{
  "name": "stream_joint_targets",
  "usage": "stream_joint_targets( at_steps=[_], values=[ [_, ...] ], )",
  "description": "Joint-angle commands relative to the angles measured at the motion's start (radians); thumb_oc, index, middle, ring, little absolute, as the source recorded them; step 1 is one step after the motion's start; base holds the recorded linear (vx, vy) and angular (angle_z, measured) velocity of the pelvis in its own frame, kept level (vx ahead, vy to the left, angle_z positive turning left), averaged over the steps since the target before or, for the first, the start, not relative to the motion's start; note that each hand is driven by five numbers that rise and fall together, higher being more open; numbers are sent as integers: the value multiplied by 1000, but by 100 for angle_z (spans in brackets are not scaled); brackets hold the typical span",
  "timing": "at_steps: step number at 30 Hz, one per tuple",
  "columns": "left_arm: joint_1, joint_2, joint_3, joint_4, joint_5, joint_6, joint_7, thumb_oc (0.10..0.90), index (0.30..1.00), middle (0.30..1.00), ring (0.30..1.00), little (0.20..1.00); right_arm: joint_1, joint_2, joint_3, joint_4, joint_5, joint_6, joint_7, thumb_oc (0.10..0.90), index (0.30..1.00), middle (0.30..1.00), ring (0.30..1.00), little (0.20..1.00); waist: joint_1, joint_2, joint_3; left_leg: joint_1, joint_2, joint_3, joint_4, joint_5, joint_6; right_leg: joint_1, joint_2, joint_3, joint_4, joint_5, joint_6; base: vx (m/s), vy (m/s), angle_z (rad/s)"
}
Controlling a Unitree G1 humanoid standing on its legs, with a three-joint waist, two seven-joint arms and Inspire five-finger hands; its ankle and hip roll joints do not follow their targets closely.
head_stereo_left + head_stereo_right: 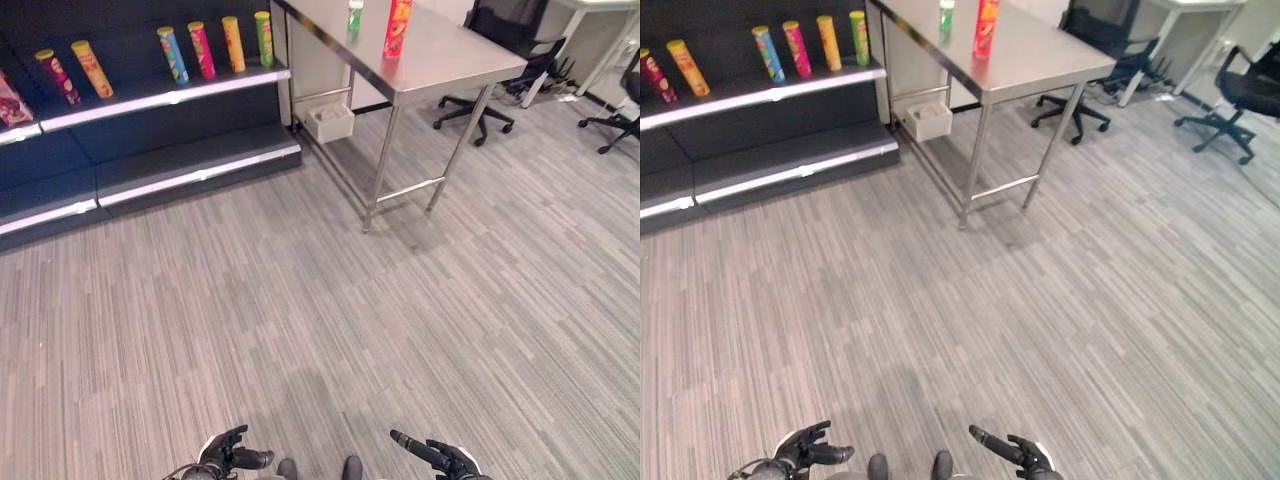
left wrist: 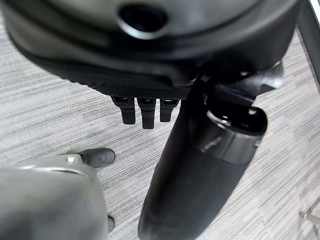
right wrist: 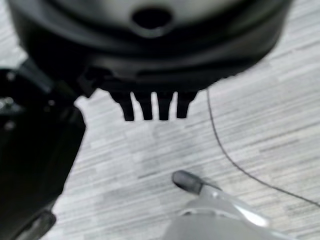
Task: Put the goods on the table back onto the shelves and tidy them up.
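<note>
On the steel table [image 1: 440, 55]: a red can [image 1: 397, 28] and, just beside it, a green can [image 1: 355, 17], both upright. Left of the table, a row of cans [image 1: 215, 45] on the dark shelf [image 1: 170, 97]. Well short of the table, well above the floor: left hand [image 1: 228, 455] and right hand [image 1: 440, 458], fingers relaxed, holding nothing.

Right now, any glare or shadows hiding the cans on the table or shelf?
Left eye view: the steel table mirrors the red can and green can as faint streaks, no washout; the shelf edge strip glints, but the shelf cans are evenly lit. Right eye view: soft shadow on the floor under the table.
</note>
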Motion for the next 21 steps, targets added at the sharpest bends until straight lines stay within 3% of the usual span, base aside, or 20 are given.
stream_joint_targets(
  at_steps=[1,3,4,5,8,11,12,15,16,17,18,19,20,21],
  values=[
    [-30,15,-1,6,-46,-39,18,800,900,900,900,900,-4,-71,9,-48,5,-35,-12,800,900,900,900,900,8,-8,6,-108,73,-11,160,13,-59,28,-46,-29,18,-27,68,-36,-112,4],
    [-34,17,-4,-1,-45,-38,18,800,900,900,900,900,-4,-75,8,-55,3,-36,-13,800,900,900,900,900,6,-6,15,-153,75,-26,233,26,-64,24,-40,-34,23,-32,57,-1,-97,19],
    [-42,15,-11,-1,-48,-38,25,800,900,900,900,900,-12,-85,12,-43,-8,-34,-22,800,900,900,900,900,9,-4,37,-215,82,-38,324,81,-72,33,-31,-46,26,-49,42,74,-90,27],
    [-46,16,-11,-2,-49,-40,31,800,900,900,900,900,-15,-90,11,-40,-13,-31,-26,800,900,900,900,900,11,-1,39,-252,85,-32,316,90,-68,42,-27,-55,21,-56,42,138,-92,31],
    [-44,18,-7,-2,-53,-39,32,800,900,900,900,900,-17,-93,7,-40,-9,-31,-30,800,900,900,900,900,24,-4,25,-288,75,-20,222,79,-56,53,-24,-54,13,-70,53,181,19,29],
    [-35,16,-8,3,-43,-41,29,800,900,900,900,900,-19,-97,10,-44,-14,-38,-36,800,900,900,900,900,50,21,11,-306,107,-43,-64,206,-77,81,-4,-39,13,-111,69,307,104,-6],
    [-35,16,-7,4,-41,-40,28,800,900,900,900,900,-23,-101,13,-42,-22,-38,-40,800,900,900,900,900,60,27,10,-328,118,-48,-122,224,-85,95,-1,-34,13,-125,70,343,99,-18],
    [-24,22,8,26,-27,-39,23,800,900,900,900,900,-42,-101,28,-38,-37,-38,-31,800,900,900,900,900,78,29,-12,-339,135,-2,-191,235,-92,140,3,0,13,-158,89,421,164,-28],
    [-7,24,14,27,-16,-38,19,800,900,900,900,900,-39,-93,37,-53,-51,-37,-22,800,900,900,900,900,88,34,-38,-318,134,6,-191,289,-95,161,-2,26,13,-173,95,672,348,-89],
    [-2,36,20,32,0,-39,18,800,900,900,900,900,-43,-86,43,-68,-61,-35,-14,800,900,900,900,900,99,12,-60,-296,115,30,-181,282,-76,183,-39,45,13,-169,111,790,437,-136],
    [0,48,22,35,15,-37,16,800,900,900,900,900,-45,-78,41,-76,-64,-32,-5,800,900,900,900,900,102,-3,-79,-273,92,46,-169,254,-50,171,-83,53,94,-166,137,638,382,-129],
    [0,56,23,32,20,-35,15,800,900,900,900,900,-45,-75,38,-79,-65,-33,-4,800,900,900,900,900,101,-11,-82,-249,72,58,-166,232,-32,147,-109,58,169,-161,152,363,232,-82],
    [0,55,23,32,20,-35,15,800,900,900,900,900,-45,-75,38,-79,-65,-33,-4,800,900,900,900,900,103,-9,-84,-251,75,59,-165,233,-33,144,-107,60,168,-159,151,237,234,-24],
    [-4,65,23,23,27,-35,15,800,900,900,900,900,-46,-72,29,-84,-62,-33,-1,800,900,900,900,900,92,-12,-75,-212,45,69,-161,194,-2,69,-135,69,346,-101,170,128,156,-33]
  ],
)
